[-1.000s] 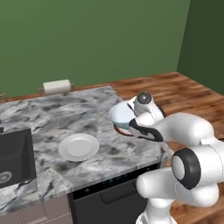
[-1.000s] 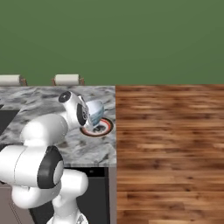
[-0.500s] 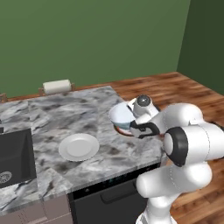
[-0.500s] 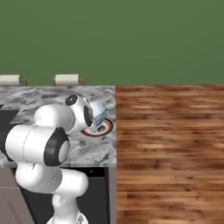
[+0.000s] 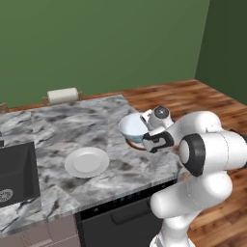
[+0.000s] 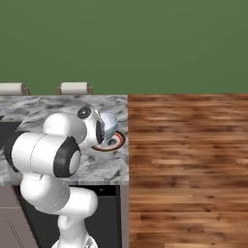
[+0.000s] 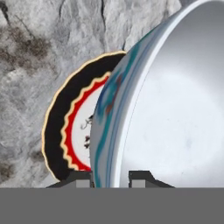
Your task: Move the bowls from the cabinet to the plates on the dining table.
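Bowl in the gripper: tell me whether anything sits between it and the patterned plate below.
Nothing visible does. The bowl, pinched at its rim by the gripper, hangs tilted directly over the red-and-black plate on the marble table; the plate's visible surface is bare.

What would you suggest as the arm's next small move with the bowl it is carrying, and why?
Probably lower it straight down: the gripper pinches the rim of the white-blue bowl, which hangs tilted over the reddish-brown plate on the marble table.
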{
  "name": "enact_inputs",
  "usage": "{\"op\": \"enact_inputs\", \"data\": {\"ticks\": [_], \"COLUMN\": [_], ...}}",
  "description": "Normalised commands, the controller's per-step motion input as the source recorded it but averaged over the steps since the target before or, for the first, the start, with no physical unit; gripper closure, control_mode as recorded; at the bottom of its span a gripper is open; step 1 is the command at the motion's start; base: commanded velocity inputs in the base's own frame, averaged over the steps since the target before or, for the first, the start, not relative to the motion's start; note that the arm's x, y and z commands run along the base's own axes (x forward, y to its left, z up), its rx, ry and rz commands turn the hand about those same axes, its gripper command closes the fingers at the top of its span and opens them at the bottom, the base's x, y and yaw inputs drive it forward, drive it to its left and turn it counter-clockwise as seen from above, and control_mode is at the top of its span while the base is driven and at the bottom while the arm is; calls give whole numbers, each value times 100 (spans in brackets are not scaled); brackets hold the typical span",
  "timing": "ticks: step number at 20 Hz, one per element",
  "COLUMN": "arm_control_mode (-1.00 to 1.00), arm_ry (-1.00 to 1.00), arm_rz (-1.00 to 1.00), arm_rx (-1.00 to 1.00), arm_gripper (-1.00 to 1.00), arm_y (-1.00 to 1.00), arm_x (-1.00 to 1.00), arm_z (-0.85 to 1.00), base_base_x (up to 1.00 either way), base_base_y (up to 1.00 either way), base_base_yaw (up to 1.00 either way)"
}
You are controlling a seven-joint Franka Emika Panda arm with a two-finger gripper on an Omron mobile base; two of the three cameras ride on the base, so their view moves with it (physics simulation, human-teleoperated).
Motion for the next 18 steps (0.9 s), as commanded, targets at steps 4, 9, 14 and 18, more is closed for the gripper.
{"op": "enact_inputs", "data": {"ticks": [4, 9, 14, 18], "arm_control_mode": [-100, -100, -100, -100], "arm_ry": [0, 0, 0, 0], "arm_rz": [0, 0, 0, 0], "arm_rx": [6, 2, 0, 0], "arm_gripper": [100, 100, 100, -100], "arm_y": [0, -2, -3, -1], "arm_x": [1, 4, 2, 0], "arm_z": [-16, -18, -19, -17], "base_base_x": [0, 0, 0, 0], "base_base_y": [0, 0, 0, 0], "base_base_yaw": [0, 0, 0, 0]}}
